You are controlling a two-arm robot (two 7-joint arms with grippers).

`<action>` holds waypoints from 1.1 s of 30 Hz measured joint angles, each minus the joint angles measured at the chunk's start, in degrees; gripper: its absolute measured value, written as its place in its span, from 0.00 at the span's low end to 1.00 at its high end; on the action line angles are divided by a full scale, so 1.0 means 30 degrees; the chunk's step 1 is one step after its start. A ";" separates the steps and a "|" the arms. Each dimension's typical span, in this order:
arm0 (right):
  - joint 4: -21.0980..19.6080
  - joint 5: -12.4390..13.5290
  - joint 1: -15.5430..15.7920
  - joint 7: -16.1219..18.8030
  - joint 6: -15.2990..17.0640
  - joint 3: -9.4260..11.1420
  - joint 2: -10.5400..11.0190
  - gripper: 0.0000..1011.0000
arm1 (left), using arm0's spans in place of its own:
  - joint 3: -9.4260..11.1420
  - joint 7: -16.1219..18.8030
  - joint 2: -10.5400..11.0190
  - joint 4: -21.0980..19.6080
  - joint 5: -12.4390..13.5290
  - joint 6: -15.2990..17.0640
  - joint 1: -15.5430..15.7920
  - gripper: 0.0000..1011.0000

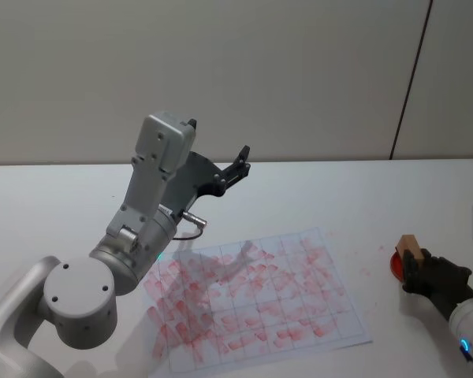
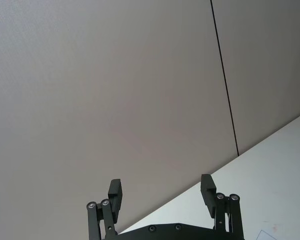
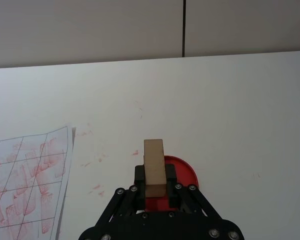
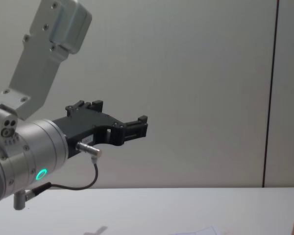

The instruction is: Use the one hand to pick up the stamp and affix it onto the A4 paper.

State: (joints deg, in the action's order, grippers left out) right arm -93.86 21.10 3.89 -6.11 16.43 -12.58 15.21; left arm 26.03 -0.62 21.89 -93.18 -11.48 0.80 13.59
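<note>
The right gripper (image 1: 415,266) is low over the right side of the white counter (image 1: 339,197). Its two black fingers (image 3: 171,176) are clamped on the stamp (image 3: 154,169), one on each side. The stamp is a small light-brown wooden block, and it stands upright in the grip. Right under it lies a round red ink pad (image 3: 184,169). I cannot tell if the stamp is touching the pad.

The paper (image 1: 252,303) lies flat on the counter, to the left of the stamp and well apart from it. It has a grid of thin lines, and red stamp marks fill most of the boxes. A few small red smudges (image 3: 92,161) are on the counter between the paper and the pad.

The left gripper (image 1: 238,167) is held up high over the counter, behind the paper. Its fingers (image 2: 115,194) are wide apart and hold nothing. A green light (image 4: 40,174) glows on that arm.
</note>
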 joint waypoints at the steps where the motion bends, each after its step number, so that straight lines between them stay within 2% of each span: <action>1: -0.0032 -0.0060 0.0013 0.0002 0.0017 -0.0004 0.0003 0.21 | -0.0001 0.0001 0.0000 0.0001 0.0000 0.0000 0.0001 0.99; 7: -0.0272 -0.0375 0.0113 -0.0027 0.0425 -0.0028 0.0018 0.21 | 0.0000 0.0000 -0.0001 0.0000 0.0000 0.0000 0.0000 0.99; 20: -0.0559 -0.0747 0.0196 -0.0437 0.2062 -0.0005 -0.0046 0.21 | 0.0000 0.0000 0.0000 0.0001 -0.0001 0.0000 0.0000 0.99; 33: -0.0411 -0.0806 -0.0045 -0.0704 0.3103 0.0124 -0.0245 0.21 | 0.0000 0.0000 0.0000 0.0001 -0.0001 0.0000 0.0001 0.99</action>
State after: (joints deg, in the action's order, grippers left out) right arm -95.09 18.68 3.76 -8.22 25.74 -12.21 14.47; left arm 26.03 -0.62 21.89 -93.17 -11.48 0.80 13.59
